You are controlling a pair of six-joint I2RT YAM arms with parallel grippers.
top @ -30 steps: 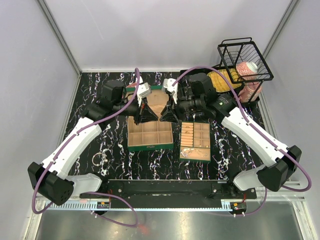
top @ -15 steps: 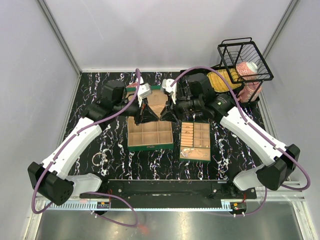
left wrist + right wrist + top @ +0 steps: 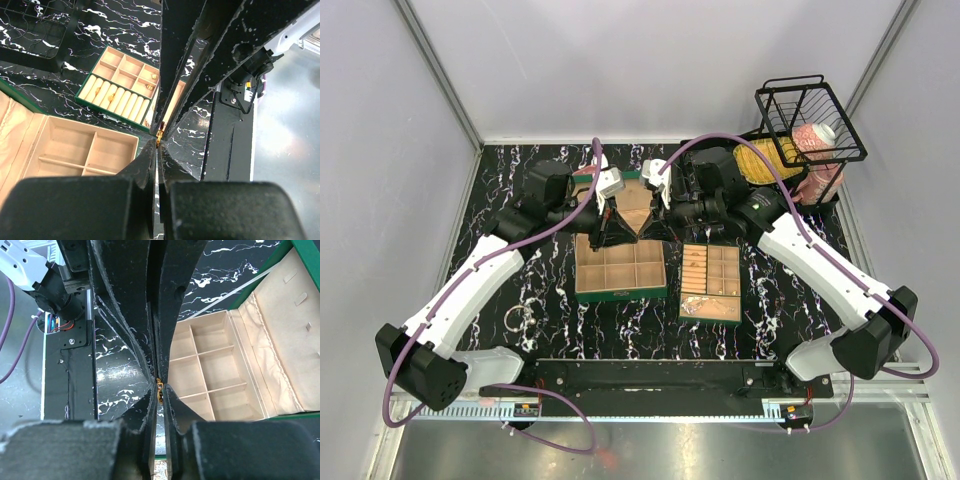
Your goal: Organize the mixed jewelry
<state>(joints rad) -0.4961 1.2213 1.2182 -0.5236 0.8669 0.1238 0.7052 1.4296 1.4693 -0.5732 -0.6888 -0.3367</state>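
A small gold ring [image 3: 159,384] of the mixed jewelry hangs in the air between both grippers, which meet tip to tip over the open green box [image 3: 620,295]. My right gripper [image 3: 159,390] is shut on the ring, its jaws pinching it from both sides. The left gripper [image 3: 158,145] is shut too, with the same ring [image 3: 159,134] at its tips. In the top view the left gripper [image 3: 628,236] and the right gripper [image 3: 650,236] nearly touch, and the ring is too small to make out. A thin silver hoop [image 3: 517,320] lies on the table at the front left.
A small tan divided tray [image 3: 682,300] lies right of the green box, with small gold pieces in some slots. The box's lid [image 3: 638,200] stands open behind the grippers. A black wire basket [image 3: 810,120] and a yellow object [image 3: 755,158] sit at the back right.
My right gripper has closed its jaws onto the gold ring and edged slightly left. The left arm has held still with its gripper shut.
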